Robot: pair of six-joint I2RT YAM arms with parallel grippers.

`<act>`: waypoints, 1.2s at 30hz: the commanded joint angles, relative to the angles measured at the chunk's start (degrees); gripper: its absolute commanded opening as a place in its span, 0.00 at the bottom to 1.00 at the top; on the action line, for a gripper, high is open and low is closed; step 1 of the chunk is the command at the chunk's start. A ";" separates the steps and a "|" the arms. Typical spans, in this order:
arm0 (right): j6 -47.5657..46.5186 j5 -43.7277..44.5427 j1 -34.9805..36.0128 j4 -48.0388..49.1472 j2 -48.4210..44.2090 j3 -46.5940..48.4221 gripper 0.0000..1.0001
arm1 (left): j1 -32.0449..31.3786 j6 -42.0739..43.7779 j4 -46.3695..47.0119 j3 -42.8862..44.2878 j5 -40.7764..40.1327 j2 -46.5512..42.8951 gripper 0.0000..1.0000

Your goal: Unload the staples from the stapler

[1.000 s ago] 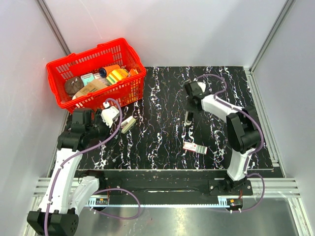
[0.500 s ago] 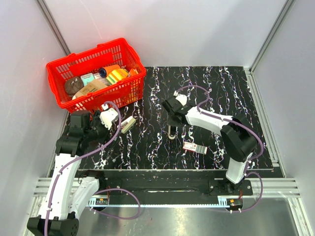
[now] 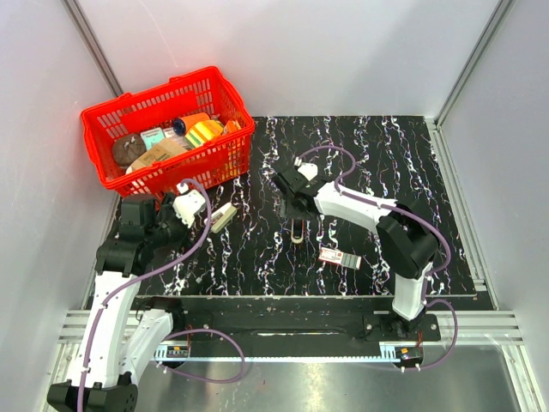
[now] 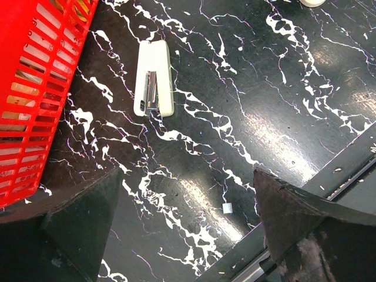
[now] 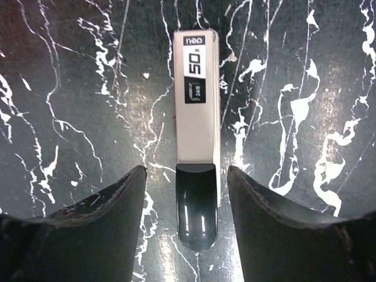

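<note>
Right now the stapler (image 5: 198, 132) sits near the middle of the black marbled surface (image 3: 412, 172), and seems to lie flat on it. In the right wrist view its long axis runs from 12 to 6 o'clock: a pale body with a dark printed label at the 12 o'clock end, and a rounded dark end at 6 o'clock. The right tool (image 5: 187, 170) straddles that dark end. Its two fingers (image 5: 111, 211) are spread apart with a strip of surface showing on either side, so it is released and grips nothing. From above, the stapler (image 3: 296, 230) is a thin sliver just under the right tool (image 3: 296, 220).

A flat red-and-white box (image 3: 340, 257) lies at about 4 o'clock from the stapler, near it but apart. A cream oblong item (image 3: 223, 217) with a metal strip along its middle lies at 9 o'clock from the stapler, well apart. It is close to the red basket (image 3: 111, 176), which sits at the surface's 10 o'clock corner and holds assorted packets.

The left tool (image 4: 188, 173) hangs over that side, released too, with its dark fingers (image 4: 296, 217) wide apart. In its wrist view the cream oblong item (image 4: 154, 76) lies at 11 o'clock – beside the red basket (image 4: 35, 88) but not touching it. A tiny white fleck (image 4: 228, 207) lies on the surface between the fingers.
</note>
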 commanded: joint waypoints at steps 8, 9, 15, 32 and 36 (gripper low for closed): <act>-0.66 1.17 0.69 -2.88 2.73 3.08 0.61 | -0.15 0.79 1.96 -1.11 -0.73 -1.99 0.99; -0.92 1.17 0.77 -2.96 3.26 3.52 0.59 | -0.15 0.96 1.96 -1.11 -0.65 -2.17 0.99; -1.54 0.38 0.69 -3.05 5.90 5.11 0.47 | -0.15 1.05 2.05 -0.85 0.23 -1.90 0.99; 4.34 -6.74 1.74 8.80 -6.04 2.21 0.00 | -5.32 -18.18 20.14 -1.38 3.40 10.29 0.96; 6.45 -7.53 2.53 13.02 -9.47 -0.59 0.00 | -11.38 -21.44 25.33 -1.64 2.26 16.80 0.99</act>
